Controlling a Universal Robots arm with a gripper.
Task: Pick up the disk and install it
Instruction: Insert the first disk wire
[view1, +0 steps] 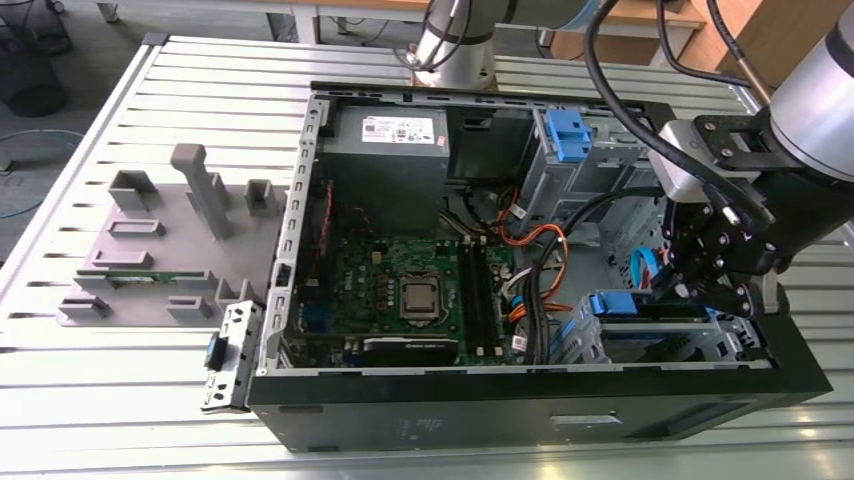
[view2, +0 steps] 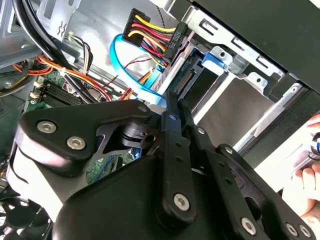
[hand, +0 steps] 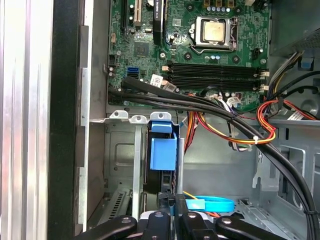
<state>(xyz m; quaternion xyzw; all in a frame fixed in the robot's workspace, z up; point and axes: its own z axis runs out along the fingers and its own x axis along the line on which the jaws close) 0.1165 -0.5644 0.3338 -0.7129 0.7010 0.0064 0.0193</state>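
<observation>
Your hand (view1: 714, 285) hangs inside the open computer case (view1: 400, 420), low at the exterior view's right, over the drive bay (view1: 667, 335). In the first wrist view its fingers (hand: 160, 225) stand close together on the edge of the disk (hand: 161, 165), so I judge them clamped on it, though the contact itself is partly hidden. The disk stands on edge in the bay, its blue carrier frame (hand: 163, 150) toward the motherboard (hand: 200, 45), probably so it can slide along the bay's rails. In the second wrist view the disk's connector end (view2: 182, 80) sits just beside the power plug (view2: 150, 30) and blue data cable (view2: 125, 65). The case lies flat on the table (view1: 80, 380).
</observation>
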